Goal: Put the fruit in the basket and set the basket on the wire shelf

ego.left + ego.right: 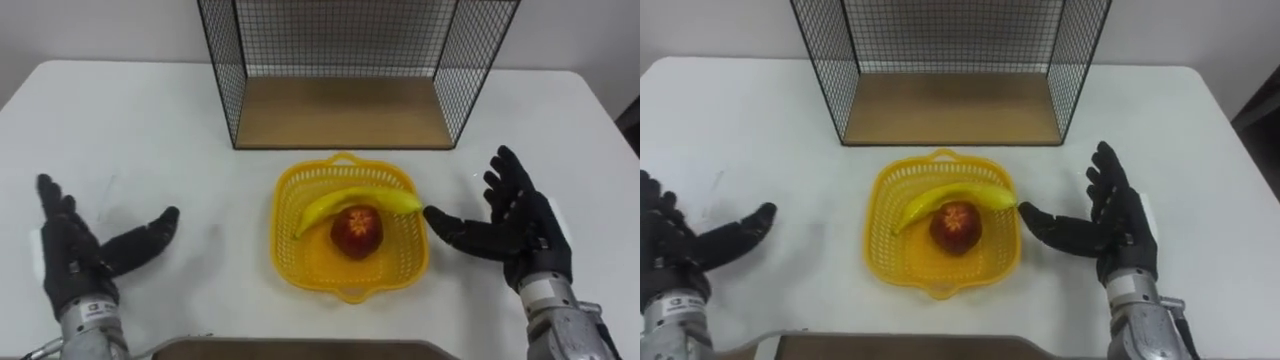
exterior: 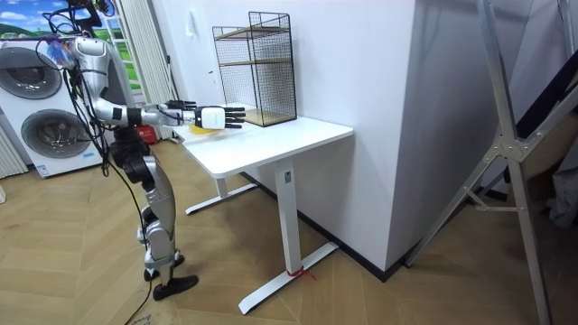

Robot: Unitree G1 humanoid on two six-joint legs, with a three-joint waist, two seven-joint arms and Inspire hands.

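Right hand (image 1: 515,225): open wide, fingers spread and upright, palm turned inward, empty. Thumb reaches toward the right rim of the basket (image 1: 345,292). The tip is at the rim; whether it touches or is just short, I cannot tell.

Left hand (image 1: 75,255): also open wide, palm inward, thumb pointing at the basket, empty. It is well apart from the basket's left side, much farther off than the right hand.

Basket: yellow lattice plastic with small handle tabs at the near and far rims. It sits on the bench (image 1: 120,130) between the hands, closer to the right one. The banana (image 1: 355,203) lies across it, with the apple (image 1: 356,230) touching it on the near side. The fruit part of the task looks done.

Shelf (image 1: 340,110): wire cage with a wooden floor and an open front facing the robot. It is near, directly behind the basket. In the room view the robot stands at the bench end with both arms out over it.

Step in hand, as I judge it: a two-handed pickup of the basket.
- Bring the left hand in to the left wall so both sides are met evenly. Pressure from the right alone would likely slide the light basket across the smooth top.
- Take hold under the rim, since the walls probably flex.
- Lift level so the apple does not roll.
- Clear the board's front edge, go straight forward, and set down well inside.
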